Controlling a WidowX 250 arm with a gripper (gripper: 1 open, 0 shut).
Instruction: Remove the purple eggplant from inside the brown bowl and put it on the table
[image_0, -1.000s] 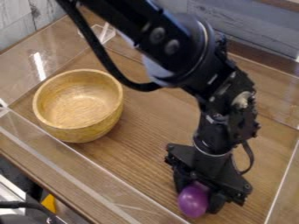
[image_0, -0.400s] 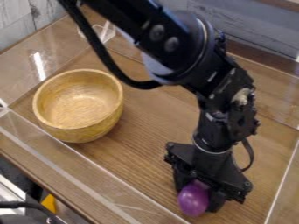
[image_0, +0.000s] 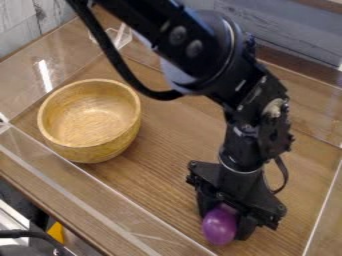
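Eggplant down on the bench — bowl empty

The tool (image_0: 222, 216) grips the purple eggplant (image_0: 219, 227), apart from the brown bowl (image_0: 90, 121); it looks light, stiff, glossy — likely slippery, best pinched across its fat middle.

The eggplant (image_0: 219, 227) is glossy purple plastic with a smooth skin. The bowl (image_0: 90, 120) is pale wood — smooth, faintly grained, with a soft sheen. The table (image_0: 160, 150) has a brown wood-grain surface, and clear acrylic walls (image_0: 80, 205) border it. The arm (image_0: 201, 60) looks like matt black plastic.
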